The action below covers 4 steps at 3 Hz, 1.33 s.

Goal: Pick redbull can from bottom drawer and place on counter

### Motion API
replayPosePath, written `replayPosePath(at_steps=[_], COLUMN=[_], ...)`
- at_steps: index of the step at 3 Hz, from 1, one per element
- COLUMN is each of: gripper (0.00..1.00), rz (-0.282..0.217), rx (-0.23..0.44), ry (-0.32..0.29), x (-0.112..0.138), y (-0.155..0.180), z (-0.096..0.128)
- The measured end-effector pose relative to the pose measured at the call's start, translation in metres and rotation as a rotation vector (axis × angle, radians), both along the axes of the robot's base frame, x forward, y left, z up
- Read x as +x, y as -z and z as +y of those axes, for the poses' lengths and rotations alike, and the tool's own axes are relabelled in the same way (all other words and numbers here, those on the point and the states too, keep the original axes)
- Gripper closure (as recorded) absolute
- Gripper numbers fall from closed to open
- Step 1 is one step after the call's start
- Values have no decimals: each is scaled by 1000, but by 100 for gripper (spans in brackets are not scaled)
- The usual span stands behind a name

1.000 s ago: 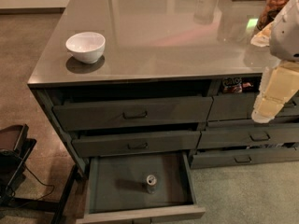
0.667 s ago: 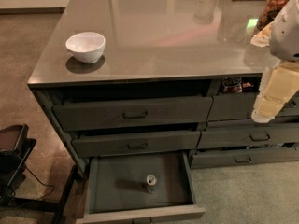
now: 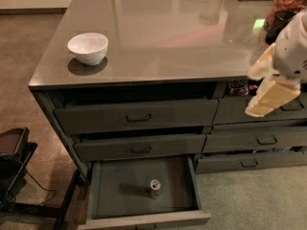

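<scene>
Low down and well to the left of the hand (image 3: 268, 94), the redbull can (image 3: 155, 188) stands upright near the middle of the open bottom drawer (image 3: 115, 193), clear of its walls. The hand hangs at the right edge of the view, about level with the front lip of the counter (image 3: 158, 37); whether it is spread or closed I cannot tell. The can looks light, stiff and thin-walled, with slick metal sides, so it may slip or topple. A hold across its body from above, just under the rim, seems soundest. Far left of the hand, a white bowl (image 3: 88, 47) sits on the counter.
</scene>
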<state>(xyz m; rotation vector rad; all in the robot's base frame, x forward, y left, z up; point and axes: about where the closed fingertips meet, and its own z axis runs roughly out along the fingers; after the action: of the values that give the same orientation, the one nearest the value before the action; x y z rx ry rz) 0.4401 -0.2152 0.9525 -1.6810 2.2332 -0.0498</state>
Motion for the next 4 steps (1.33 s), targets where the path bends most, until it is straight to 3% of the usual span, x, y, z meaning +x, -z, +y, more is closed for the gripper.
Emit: replayPosePath(at_steps=[1,2,3,4], gripper=[63,87,100,100], rz=[18,61,98,97], rx=[87,183,279,278], ry=[21,28,51,50], x=[2,8,24,24], y=[58,139,241,240], z=[11,34,56,56])
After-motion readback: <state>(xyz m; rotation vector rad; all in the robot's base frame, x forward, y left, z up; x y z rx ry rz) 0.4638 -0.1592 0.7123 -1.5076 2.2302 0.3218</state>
